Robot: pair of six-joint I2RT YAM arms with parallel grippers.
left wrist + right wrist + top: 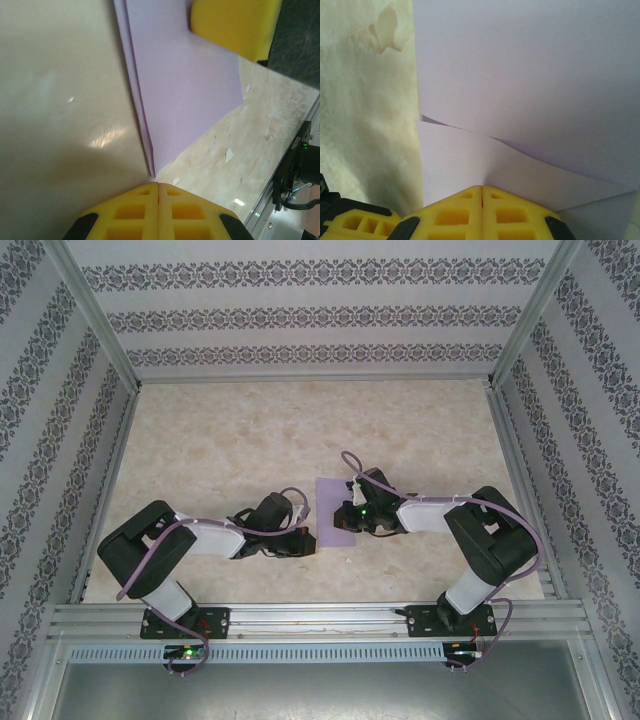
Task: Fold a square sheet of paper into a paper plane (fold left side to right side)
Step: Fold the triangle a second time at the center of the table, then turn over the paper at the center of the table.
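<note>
- Right end effector [482, 192]: fingers together, tips resting on the square sheet of paper [530, 75]; the arm hides part of the sheet from above.
- Sheet lies folded at mid bench [230, 440], with layered edges showing and its far side cut off in the right wrist view.
- Left end effector [158, 189]: fingers together at the sheet's corner; contact unclear.

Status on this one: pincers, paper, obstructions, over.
Left pincer shut at paper corner. Right pincer shut, atop paper. Paper doubled over on table. No obstruction seen.
</note>
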